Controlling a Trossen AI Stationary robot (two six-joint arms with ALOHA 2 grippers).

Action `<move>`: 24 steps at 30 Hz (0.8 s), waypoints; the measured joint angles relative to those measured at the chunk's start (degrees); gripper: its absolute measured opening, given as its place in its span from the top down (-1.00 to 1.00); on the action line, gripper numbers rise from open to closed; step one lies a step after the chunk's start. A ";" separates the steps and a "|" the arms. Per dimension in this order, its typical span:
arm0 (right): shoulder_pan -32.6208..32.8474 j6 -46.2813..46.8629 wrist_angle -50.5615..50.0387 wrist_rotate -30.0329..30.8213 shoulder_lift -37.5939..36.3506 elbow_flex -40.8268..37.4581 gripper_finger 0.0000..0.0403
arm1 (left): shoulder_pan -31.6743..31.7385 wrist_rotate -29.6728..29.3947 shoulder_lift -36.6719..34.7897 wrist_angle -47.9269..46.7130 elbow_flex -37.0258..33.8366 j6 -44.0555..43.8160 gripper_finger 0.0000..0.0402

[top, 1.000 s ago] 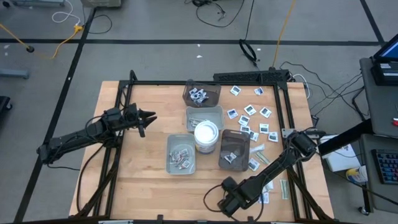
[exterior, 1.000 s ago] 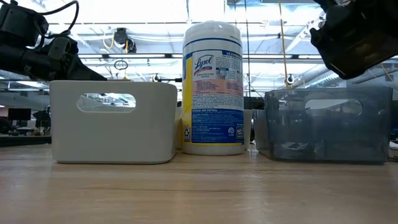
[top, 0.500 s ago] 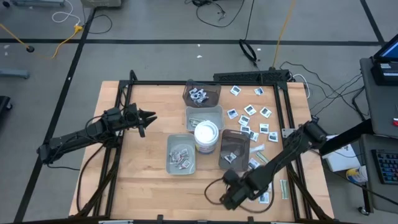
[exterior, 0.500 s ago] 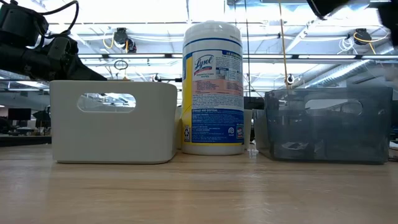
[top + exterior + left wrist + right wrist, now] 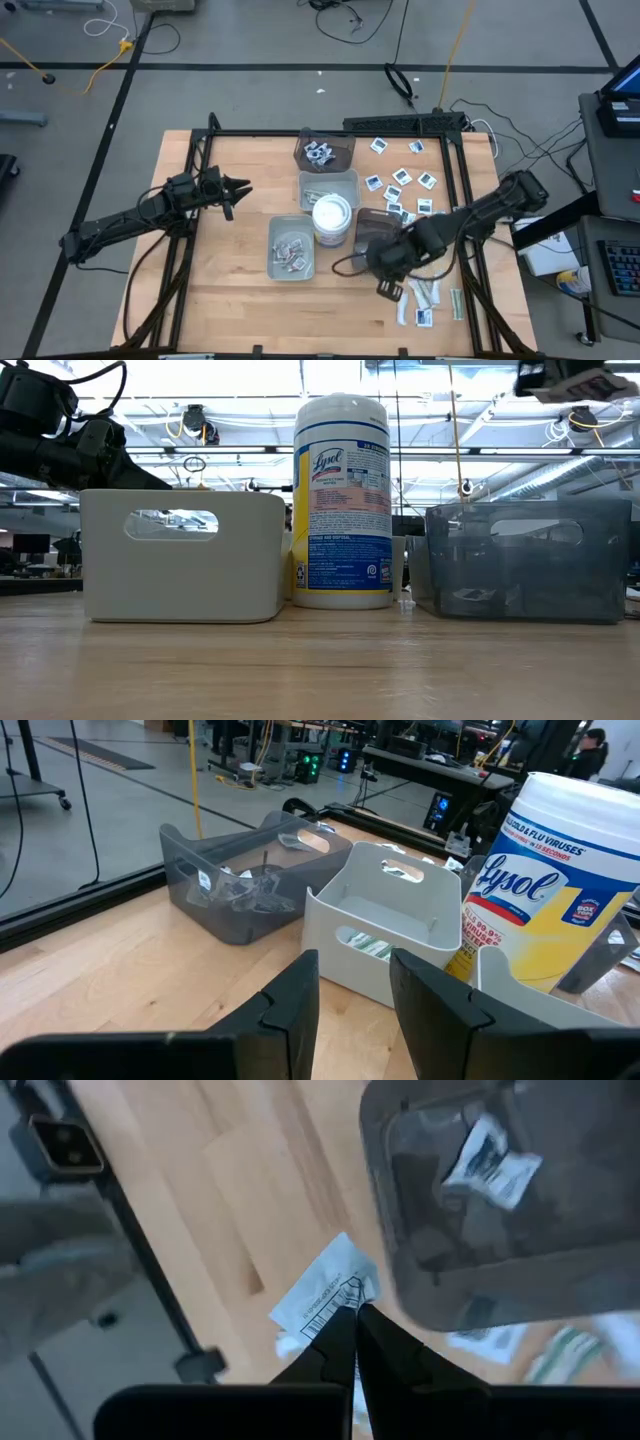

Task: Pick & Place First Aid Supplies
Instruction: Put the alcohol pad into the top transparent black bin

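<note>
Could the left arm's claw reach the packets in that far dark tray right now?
Probably yes: the left claw hangs open over bare wood, and nothing stands between it and the open-topped dark tray.

The table (image 5: 230, 270) is a light wooden top set in a black frame. At its centre stands a round white tub (image 5: 332, 216). Four trays surround the tub: a dark tray (image 5: 324, 152) at the far edge, a grey tray (image 5: 329, 186) next to it, a second grey tray (image 5: 291, 247) on the near side, and a dark tray (image 5: 377, 238) to the right. Loose packets (image 5: 401, 176) lie scattered on the wood at the right; a few more, possibly strips (image 5: 424, 292), lie near the front right corner.
</note>
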 joint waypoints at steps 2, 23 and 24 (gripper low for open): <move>-1.64 -5.33 -1.14 -0.88 -1.23 0.00 1.00 | 0.02 0.00 0.00 0.00 0.00 -0.01 0.36; -38.86 -40.74 -16.49 4.88 -3.13 0.02 1.00 | 0.00 0.00 0.00 -0.01 0.02 -0.02 0.36; -40.98 -41.51 -16.49 4.92 -3.13 0.02 1.00 | 0.02 0.00 0.00 -0.01 0.00 0.00 0.36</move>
